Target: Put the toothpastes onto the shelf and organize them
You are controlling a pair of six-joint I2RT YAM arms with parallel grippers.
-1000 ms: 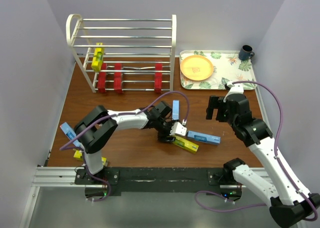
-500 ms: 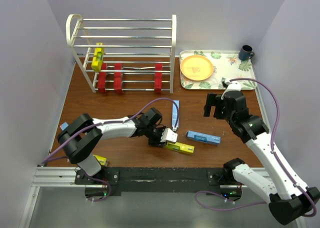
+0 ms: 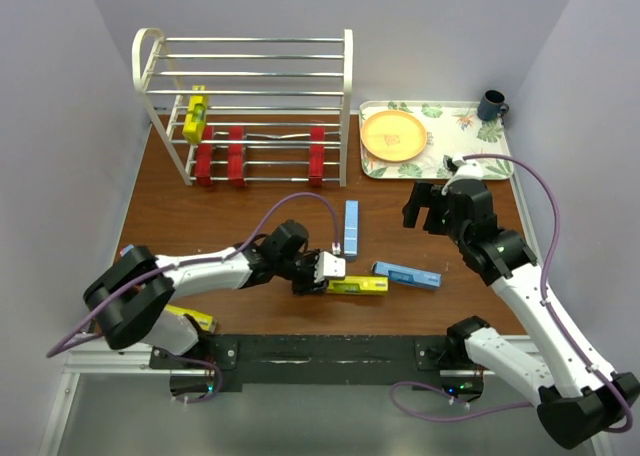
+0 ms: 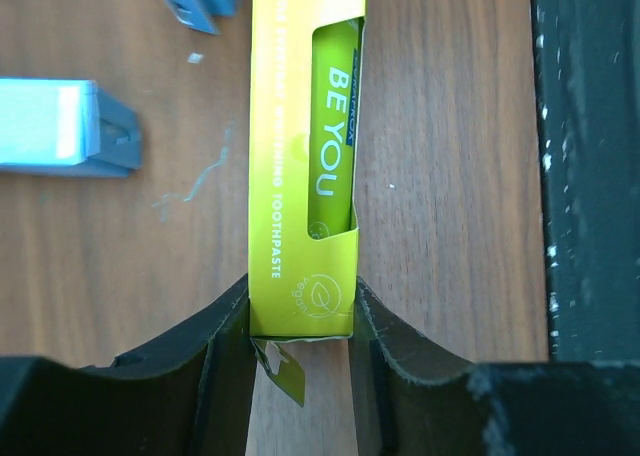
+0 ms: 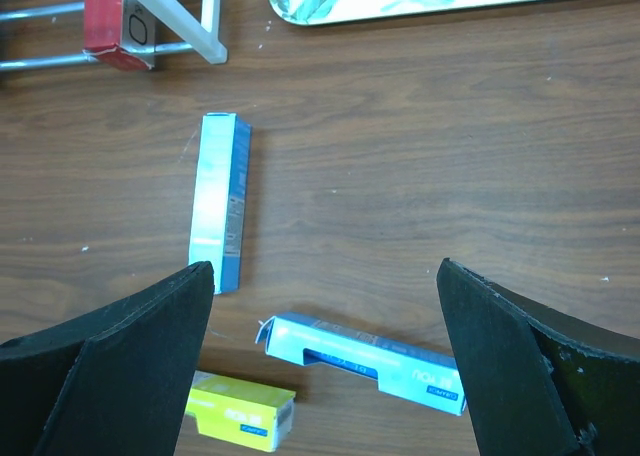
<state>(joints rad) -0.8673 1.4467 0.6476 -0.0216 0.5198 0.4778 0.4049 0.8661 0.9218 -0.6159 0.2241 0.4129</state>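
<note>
Yellow toothpaste carton (image 4: 305, 156) is held just above the wooden table (image 3: 200, 206) near its front edge, with the left gripper (image 4: 302, 301) clamped on one end. The right gripper (image 5: 325, 268) hangs with jaws wide apart (above a blue carton (image 5: 365, 361)), and the shelf (image 3: 250, 48) stands well behind.

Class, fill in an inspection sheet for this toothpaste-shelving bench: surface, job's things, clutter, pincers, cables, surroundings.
Surface: brown wooden table, faintly scuffed.
Job's things: white wire shelf holds three red cartons on its low tier and a shelved yellow carton higher up. Three light blue cartons lie on the table. A spare yellow carton lies by the left arm's base.
Clutter: floral tray with an orange plate; dark mug at its far corner.
Pincers: left pincer shut on the held yellow carton at its end; right pincer open, holding nothing.
Cables: purple cables loop along both arms.
Surroundings: plain pale walls; black rail at the near edge.
</note>
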